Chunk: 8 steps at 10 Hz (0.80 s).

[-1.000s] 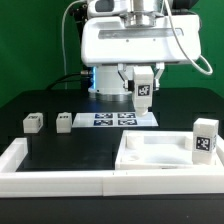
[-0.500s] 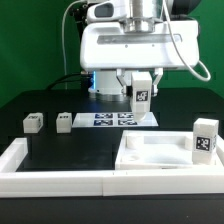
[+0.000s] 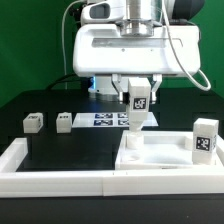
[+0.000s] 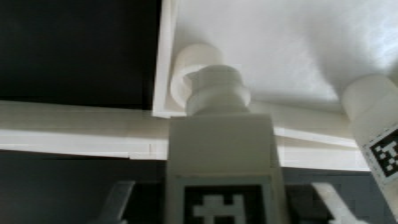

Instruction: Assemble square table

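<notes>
My gripper (image 3: 138,97) is shut on a white table leg (image 3: 137,112) that hangs upright, tag facing the camera. The leg's narrow round end reaches the far corner of the square tabletop (image 3: 160,158) on the exterior view's left side; whether it touches I cannot tell. In the wrist view the held leg (image 4: 221,120) points at the tabletop's rim (image 4: 267,40), with my fingers (image 4: 125,200) on either side of its tag. A second leg (image 3: 205,138) stands on the tabletop's right side. Two more legs (image 3: 33,122) (image 3: 65,120) lie on the black table at the left.
The marker board (image 3: 112,120) lies flat behind the tabletop. A long white border wall (image 3: 60,172) runs along the front and the left side. The robot's white base (image 3: 130,45) fills the back.
My gripper has carried the leg from above the marker board down and toward the camera, to the tabletop's far left corner. The other legs have not moved.
</notes>
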### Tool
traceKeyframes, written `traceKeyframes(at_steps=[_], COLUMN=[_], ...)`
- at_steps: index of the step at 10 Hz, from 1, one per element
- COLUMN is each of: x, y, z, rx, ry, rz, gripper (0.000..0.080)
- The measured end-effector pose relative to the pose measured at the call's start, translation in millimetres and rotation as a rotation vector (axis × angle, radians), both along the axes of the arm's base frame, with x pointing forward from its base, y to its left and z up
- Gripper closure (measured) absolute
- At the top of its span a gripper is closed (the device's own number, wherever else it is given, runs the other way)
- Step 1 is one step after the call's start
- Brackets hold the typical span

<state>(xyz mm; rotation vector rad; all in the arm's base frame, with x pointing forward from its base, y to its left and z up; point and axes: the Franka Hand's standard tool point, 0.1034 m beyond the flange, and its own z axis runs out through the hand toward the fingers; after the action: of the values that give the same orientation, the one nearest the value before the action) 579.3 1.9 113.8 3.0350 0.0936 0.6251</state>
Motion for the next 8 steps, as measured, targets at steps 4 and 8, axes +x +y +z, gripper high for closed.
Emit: traceKeyframes(at_steps=[4, 8], x=[1.4, 16.9], y=[-11.2, -13.2], z=[-9.8, -11.4], rx=[-0.030, -0.047], ry=[-0.049, -0.102], rz=[0.007, 0.013], gripper=[0.0512, 0.0512])
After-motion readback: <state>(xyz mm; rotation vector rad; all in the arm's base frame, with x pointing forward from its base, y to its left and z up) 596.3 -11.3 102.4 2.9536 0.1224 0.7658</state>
